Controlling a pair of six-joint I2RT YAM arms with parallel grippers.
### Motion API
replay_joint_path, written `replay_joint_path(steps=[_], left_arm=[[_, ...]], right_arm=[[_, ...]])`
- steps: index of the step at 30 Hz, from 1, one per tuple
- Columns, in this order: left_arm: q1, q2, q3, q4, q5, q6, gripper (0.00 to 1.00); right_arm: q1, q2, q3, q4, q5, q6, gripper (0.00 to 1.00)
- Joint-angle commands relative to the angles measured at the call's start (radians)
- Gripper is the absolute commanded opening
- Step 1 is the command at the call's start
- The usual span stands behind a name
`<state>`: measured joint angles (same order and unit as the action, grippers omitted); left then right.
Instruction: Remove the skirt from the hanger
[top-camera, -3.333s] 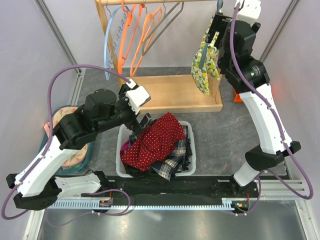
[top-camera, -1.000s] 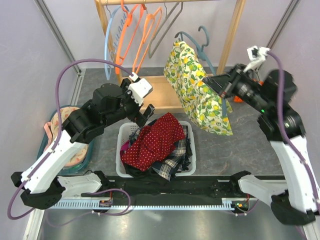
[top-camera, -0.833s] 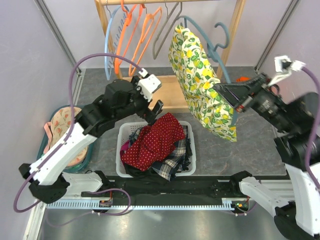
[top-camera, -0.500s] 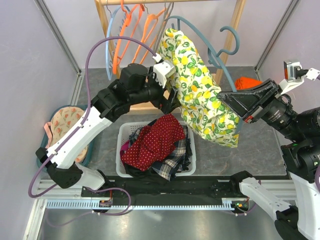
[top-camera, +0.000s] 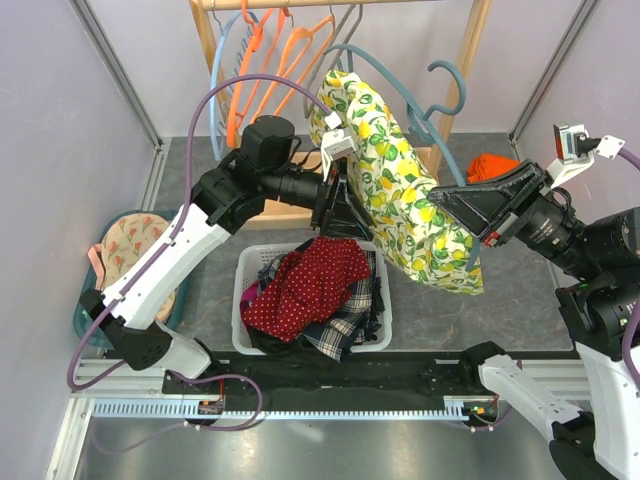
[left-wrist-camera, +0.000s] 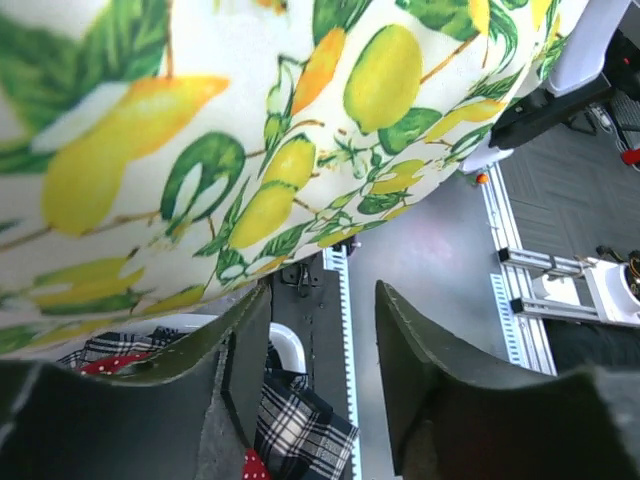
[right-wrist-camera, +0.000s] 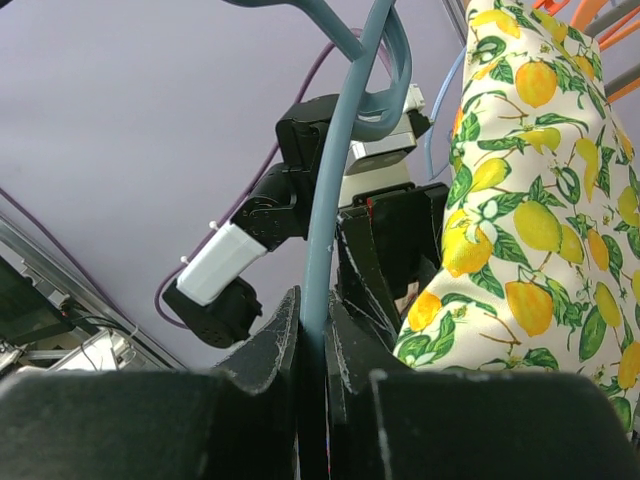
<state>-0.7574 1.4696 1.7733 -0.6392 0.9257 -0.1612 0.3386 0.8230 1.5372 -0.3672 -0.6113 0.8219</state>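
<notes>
Skirt (top-camera: 400, 190), lemon print, hangs on slate-blue hanger (right-wrist-camera: 318, 230), spread between the 2 grippers. L gripper (left-wrist-camera: 322, 290) sits just under the cloth; jaws apart, nothing between. R gripper (right-wrist-camera: 313, 305) is clamped on one sloping arm of the hanger, skirt to its right in the wrist view. Below L gripper: 1 white basket (top-camera: 238, 300) w/ red dotted garment (top-camera: 310, 280) + plaid fabric (top-camera: 350, 322). Behind both grippers: wooden rack (top-camera: 470, 40) w/ 4 bare hangers: 1 light-blue hanger (top-camera: 212, 90), 2 orange hangers (top-camera: 240, 85), 1 grey hanger (top-camera: 347, 22). Beyond L arm's outer side: 1 teal tub (top-camera: 82, 300). Behind R gripper: 1 orange item (top-camera: 492, 165), too small to tell what.
</notes>
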Motion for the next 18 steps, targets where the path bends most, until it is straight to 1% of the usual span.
replay_joint_path(steps=[1,2,3,4,5,6,8,10,11,12,14,15,16,18], left_arm=[[0.007,0.02,0.031,0.061,-0.017,-0.043,0.55],[0.007,0.024,0.038,0.058,-0.062,-0.049,0.77],[0.007,0.021,0.046,0.047,-0.159,-0.057,0.94],[0.007,0.014,0.041,0.042,-0.21,-0.057,1.0],[0.007,0.008,0.032,0.03,-0.264,-0.06,0.99],[0.009,0.0,0.025,0.026,-0.36,-0.072,1.0],[0.009,-0.017,-0.015,0.026,-0.425,-0.074,0.99],[0.009,-0.031,-0.058,0.029,-0.537,-0.074,1.0],[0.009,-0.035,-0.073,0.029,-0.642,-0.081,1.0],[0.009,-0.041,-0.104,0.029,-0.687,-0.084,1.0],[0.009,-0.052,-0.133,0.03,-0.744,-0.08,0.99],[0.012,-0.055,-0.147,0.032,-0.742,-0.081,1.0],[0.013,-0.055,-0.149,0.032,-0.726,-0.083,1.0],[0.02,-0.054,-0.141,0.041,-0.648,-0.101,0.99]], right_arm=[[0.0,-0.007,-0.009,0.126,-0.016,0.031,0.0],[0.002,-0.01,-0.015,0.126,-0.015,0.031,0.0],[0.0,-0.013,-0.015,0.126,-0.013,0.031,0.0],[-0.001,-0.013,-0.015,0.125,-0.013,0.029,0.0],[0.0,-0.015,-0.012,0.123,-0.011,0.025,0.0],[-0.001,-0.016,-0.012,0.122,-0.011,0.023,0.0],[0.0,-0.013,-0.003,0.122,-0.016,0.02,0.0],[0.0,-0.01,-0.005,0.137,-0.019,0.025,0.0],[0.0,-0.01,-0.003,0.142,-0.019,0.026,0.0],[0.0,-0.007,-0.002,0.148,-0.019,0.026,0.0],[0.002,-0.005,0.008,0.151,-0.024,0.026,0.0],[0.0,-0.005,0.011,0.154,-0.027,0.029,0.0],[-0.001,-0.005,0.009,0.166,-0.028,0.033,0.0],[0.0,-0.008,0.0,0.178,-0.033,0.043,0.0]])
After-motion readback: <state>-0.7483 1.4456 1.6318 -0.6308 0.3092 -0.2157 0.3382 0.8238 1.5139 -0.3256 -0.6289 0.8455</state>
